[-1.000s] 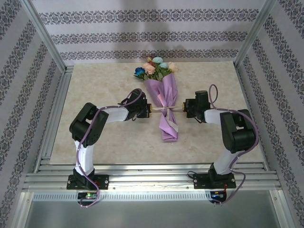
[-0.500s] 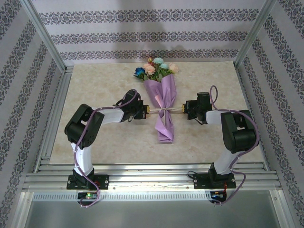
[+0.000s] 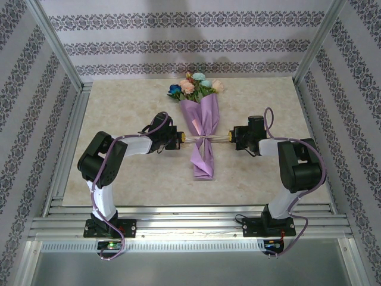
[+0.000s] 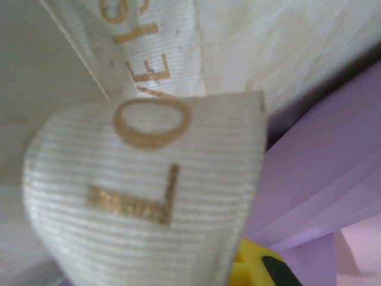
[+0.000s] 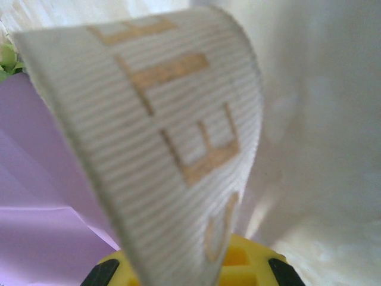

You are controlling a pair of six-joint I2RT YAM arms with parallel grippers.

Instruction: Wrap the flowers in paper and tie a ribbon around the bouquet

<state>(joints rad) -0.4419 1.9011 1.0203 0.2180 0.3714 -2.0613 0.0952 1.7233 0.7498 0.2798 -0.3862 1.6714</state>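
**Left side.** The left gripper (image 3: 179, 138) lies low over the bench (image 3: 119, 101). It points inward at the waist of the bouquet (image 3: 203, 122), just beside its left edge. The ribbon (image 3: 205, 139) runs from this gripper in a straight line to the bouquet. In the left wrist view the cream ribbon, printed with gold letters, folds close across the lens above a yellow finger pad (image 4: 253, 269). The ribbon hides the jaws. From the taut line I judge them closed on the ribbon's left end.

**Centre.** The bouquet lies flat on the bench between the two grippers. The flowers (image 3: 194, 87) point toward the far wall, and the lilac paper (image 3: 201, 158) trails toward the near edge. The ribbon crosses at the narrow waist, where a tie should bite rather than slide off. Whether a knot has formed there is too small to tell.

**Right side.** The right gripper (image 3: 233, 137) faces the left one on the same line, a little further from the paper. Its wrist view shows the ribbon arching over a yellow pad. The jaws are hidden here too, and I judge them closed on the right end.

**Assessment.** The opposed, level holds suit an outward pull that cinches the tie without dragging the bouquet sideways. An uneven pull could swing the bouquet round or slip the ribbon from a gripper.
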